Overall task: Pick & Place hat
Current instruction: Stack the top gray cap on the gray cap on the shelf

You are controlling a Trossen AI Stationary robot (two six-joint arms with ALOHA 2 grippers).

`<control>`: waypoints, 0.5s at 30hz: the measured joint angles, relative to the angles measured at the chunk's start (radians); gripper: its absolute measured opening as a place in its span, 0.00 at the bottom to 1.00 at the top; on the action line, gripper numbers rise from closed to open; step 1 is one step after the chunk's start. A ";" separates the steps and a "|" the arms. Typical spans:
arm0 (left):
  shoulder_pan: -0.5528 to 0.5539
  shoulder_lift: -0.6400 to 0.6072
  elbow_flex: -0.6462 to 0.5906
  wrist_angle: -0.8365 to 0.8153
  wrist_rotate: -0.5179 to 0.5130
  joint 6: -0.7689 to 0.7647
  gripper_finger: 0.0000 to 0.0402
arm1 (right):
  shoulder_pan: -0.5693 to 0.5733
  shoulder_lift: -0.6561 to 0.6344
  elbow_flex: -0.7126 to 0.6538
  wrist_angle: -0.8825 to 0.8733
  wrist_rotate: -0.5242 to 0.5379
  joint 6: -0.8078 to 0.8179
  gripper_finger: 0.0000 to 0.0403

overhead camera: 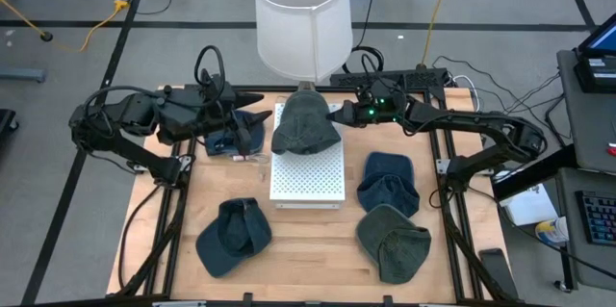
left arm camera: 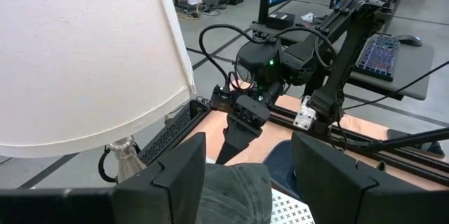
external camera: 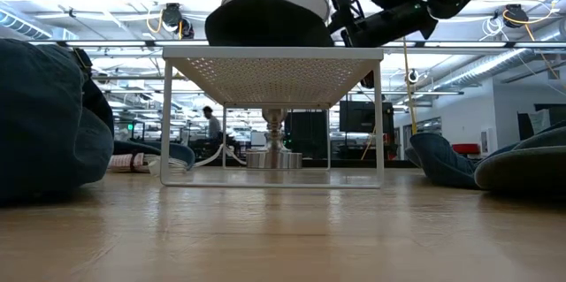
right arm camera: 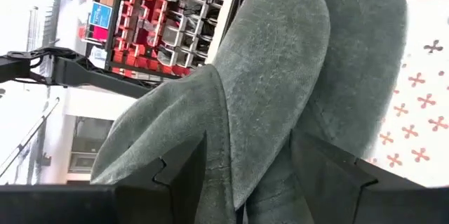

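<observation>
A grey-green hat (overhead camera: 306,124) lies on the far end of a white perforated rack (overhead camera: 306,177), in front of a lamp with a white shade (overhead camera: 301,13). In the low view the hat (external camera: 256,21) sits on the rack top (external camera: 274,52). My right gripper (overhead camera: 343,113) is open at the hat's right side. In its wrist view a raised fold of the hat (right arm camera: 242,161) stands between its fingers. My left gripper (overhead camera: 258,111) is open just left of the hat, well above it. The hat's edge (left arm camera: 235,192) shows between its fingers. My right gripper comes level from the table's right, its open fingers (right arm camera: 179,182) standing on either side of the hat's raised fold (right arm camera: 231,182). I cannot tell whether they touch the cloth. The hat rests on the rack.
Several more hats lie on the table: dark blue ones (overhead camera: 234,238) (overhead camera: 241,134), a blue one (overhead camera: 388,182), and a grey-green one (overhead camera: 395,242). The lamp's base (external camera: 274,158) stands behind the rack. Cables and a power strip (overhead camera: 404,78) run along the far edge.
</observation>
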 joint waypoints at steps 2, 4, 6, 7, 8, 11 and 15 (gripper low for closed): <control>0.000 0.000 0.000 0.000 0.000 0.000 0.53 | 0.001 0.000 0.000 -0.016 0.000 -0.015 0.49; 0.000 0.000 0.000 0.000 0.000 0.000 0.53 | 0.004 0.000 0.000 -0.032 0.002 -0.017 0.49; 0.000 0.000 0.000 0.000 0.001 0.000 0.53 | 0.006 0.006 0.000 -0.025 0.001 -0.022 0.49; 0.000 0.000 0.000 0.000 0.000 0.000 0.53 | 0.006 0.010 0.000 -0.022 0.001 -0.023 0.49; 0.000 0.000 0.000 0.000 0.001 0.000 0.53 | 0.006 0.016 0.000 -0.021 0.000 -0.022 0.49; 0.000 0.000 0.000 0.000 0.001 0.000 0.53 | 0.006 0.033 0.000 -0.016 -0.011 -0.016 0.49; 0.000 0.000 0.000 0.000 0.001 0.000 0.53 | 0.007 0.057 0.000 0.027 -0.027 -0.011 0.49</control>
